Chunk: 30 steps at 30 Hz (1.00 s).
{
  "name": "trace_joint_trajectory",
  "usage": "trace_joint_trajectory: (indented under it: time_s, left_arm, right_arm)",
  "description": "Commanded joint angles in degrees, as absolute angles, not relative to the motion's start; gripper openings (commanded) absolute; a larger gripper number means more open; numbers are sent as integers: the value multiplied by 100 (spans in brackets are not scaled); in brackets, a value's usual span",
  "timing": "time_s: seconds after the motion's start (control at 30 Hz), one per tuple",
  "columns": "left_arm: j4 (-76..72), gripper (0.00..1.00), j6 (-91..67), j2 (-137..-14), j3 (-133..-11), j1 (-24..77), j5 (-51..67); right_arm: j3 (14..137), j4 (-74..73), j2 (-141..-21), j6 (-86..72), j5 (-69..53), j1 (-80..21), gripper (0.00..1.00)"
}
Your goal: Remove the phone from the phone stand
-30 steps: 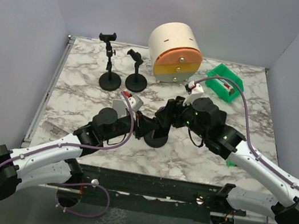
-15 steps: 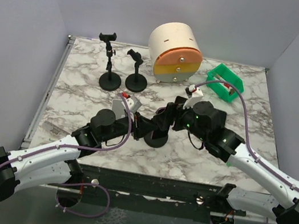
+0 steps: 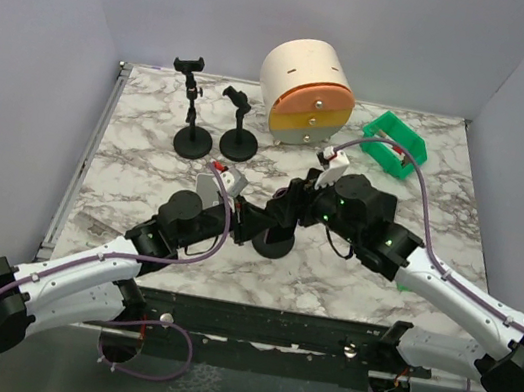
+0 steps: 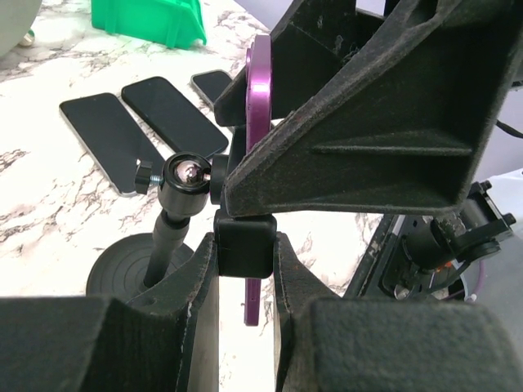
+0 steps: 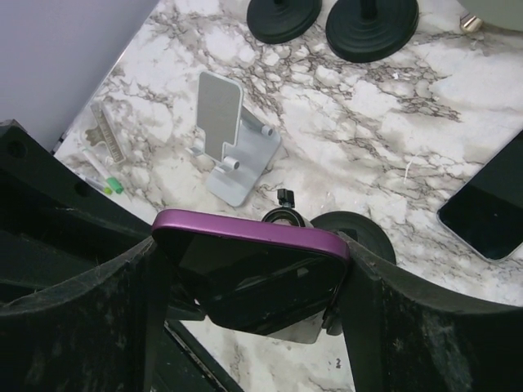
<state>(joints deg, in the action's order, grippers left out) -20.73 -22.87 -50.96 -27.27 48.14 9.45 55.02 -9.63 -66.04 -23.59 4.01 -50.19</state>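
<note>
while left claw (image 4: pixel 245 286) pinches stand clamp (image 4: pixel 243 238), right claw (image 5: pixel 249 273) grips purple phone (image 5: pixel 245 232).

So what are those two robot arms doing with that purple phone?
They are working together. The left gripper is clamped on the top of the black round-based phone stand, which should hold it steady. The right gripper has its fingers on both sides of the purple-cased phone. The phone does not look free of the stand yet.

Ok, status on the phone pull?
Left claw shut on phone stand at its clamp. Right claw shut across purple phone, not yet out of the stand. Nothing seen blocking it.
</note>
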Motion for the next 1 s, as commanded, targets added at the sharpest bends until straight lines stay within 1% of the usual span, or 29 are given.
trace_joint_trajectory:
  time_s: [0.0, 0.03, 0.1, 0.13, 0.17, 0.2, 0.3, 0.43, 0.57, 0.67, 0.8, 0.9, 0.97]
  left_arm:
    - [-2214, 0, -2329, -5054, -2743, 4823, 941]
    - [-2162, 10, -2329, -5045, -2749, 4825, 902]
    - [-1976, 39, -2329, -4996, -2791, 4825, 791]
    - [-1848, 49, -2329, -4948, -2827, 4826, 695]
    - [-1708, 55, -2323, -4891, -2856, 4826, 587]
    - [-1532, 59, -2295, -4821, -2886, 4825, 459]
    - [-937, 69, -2167, -4658, -3094, 4832, 54]
    - [-298, 71, -1987, -4483, -3365, 4884, -497]
    - [100, 81, -1754, -4489, -3684, 5142, -958]
    - [348, 83, -1505, -4661, -3923, 5503, -1440]
    - [501, 80, -1150, -5040, -4182, 6248, -2472]
    - [509, 76, -977, -5315, -4329, 6675, -3148]
    - [506, 71, -942, -5441, -4395, 6778, -3394]
  right_arm:
    - [5643, -851, -6647, -2174, 368, -4992, 69]
    - [5666, -863, -6648, -2157, 389, -4992, 63]
    - [5718, -928, -6653, -2129, 425, -4990, 53]
    - [5743, -970, -6653, -2121, 453, -4992, 49]
    - [5767, -1009, -6661, -2115, 469, -4992, 46]
    - [5778, -1038, -6662, -2102, 501, -4992, 44]
    - [5827, -1159, -6704, -2132, 604, -4993, 39]
    - [5955, -1317, -6789, -2217, 745, -5001, 36]
    - [6060, -1434, -6857, -2266, 893, -5001, 37]
    - [6144, -1531, -6912, -2283, 986, -5001, 36]
    - [6205, -1627, -6971, -2315, 1055, -5001, 36]
    - [6205, -1641, -6954, -2337, 1071, -5001, 36]
    - [6216, -1658, -6944, -2346, 1065, -5001, 35]
